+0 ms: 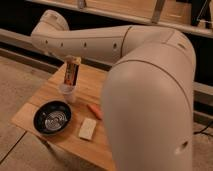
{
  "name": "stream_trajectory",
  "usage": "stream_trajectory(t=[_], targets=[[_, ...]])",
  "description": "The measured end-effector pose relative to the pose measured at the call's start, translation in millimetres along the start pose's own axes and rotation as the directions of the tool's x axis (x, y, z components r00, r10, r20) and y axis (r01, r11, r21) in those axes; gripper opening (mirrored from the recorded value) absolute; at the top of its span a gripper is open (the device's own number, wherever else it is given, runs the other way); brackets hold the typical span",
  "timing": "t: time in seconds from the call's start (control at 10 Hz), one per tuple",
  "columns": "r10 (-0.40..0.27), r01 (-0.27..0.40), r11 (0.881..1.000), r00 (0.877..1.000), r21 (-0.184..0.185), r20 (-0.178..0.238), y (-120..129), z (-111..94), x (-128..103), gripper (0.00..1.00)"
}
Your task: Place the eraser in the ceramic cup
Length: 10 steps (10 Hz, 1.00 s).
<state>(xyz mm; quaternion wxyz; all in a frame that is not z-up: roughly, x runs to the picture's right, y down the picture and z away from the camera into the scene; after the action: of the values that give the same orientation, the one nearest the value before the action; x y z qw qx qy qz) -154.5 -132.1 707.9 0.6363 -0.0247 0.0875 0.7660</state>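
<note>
My gripper [70, 81] hangs fingers down from my 1 arm [95, 42], which reaches across the upper part of the view from the right. Its fingers are closed together. The eraser is not between them.

Directly under my gripper stands the ceramic cup [68, 93], upright on the wooden table [95, 80], a small pale round cup with its mouth facing up. I cannot tell how high my fingertips are over its rim, or whether they touch it.

The eraser [87, 128] lies flat on the table, below and to the right of my gripper in the view, toward the near edge and well apart from both my fingers and the cup. It is a pale cream block with its long side running slightly tilted from the table's edge.

Between the eraser and the cup, a little right of my gripper, lies an orange stick [95, 111], close beside the eraser's upper end.

Below and left of my gripper sits a wide black bowl [52, 118] with silvery rings inside, just beside the cup and left of the eraser.

My arm's large pale shell [150, 110] hides the right part of the table.
</note>
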Motion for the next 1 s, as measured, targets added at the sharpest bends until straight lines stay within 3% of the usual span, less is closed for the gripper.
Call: stream_trajectory(t=[0.2, 0.4, 0.5, 0.7, 1.0], targets=[[-0.077, 0.077, 0.996, 0.997, -0.053, 0.003, 50, -3, 21, 0.0], [-0.154, 0.154, 0.983, 0.988, -0.098, 0.012, 92, -9, 41, 0.0], [-0.175, 0.176, 0.978, 0.984, -0.109, 0.017, 103, -10, 45, 0.0], [-0.194, 0.197, 0.975, 0.98, -0.105, 0.041, 110, -12, 38, 0.0], [-0.176, 0.183, 0.981, 0.979, -0.067, 0.105, 107, -13, 5, 0.0]])
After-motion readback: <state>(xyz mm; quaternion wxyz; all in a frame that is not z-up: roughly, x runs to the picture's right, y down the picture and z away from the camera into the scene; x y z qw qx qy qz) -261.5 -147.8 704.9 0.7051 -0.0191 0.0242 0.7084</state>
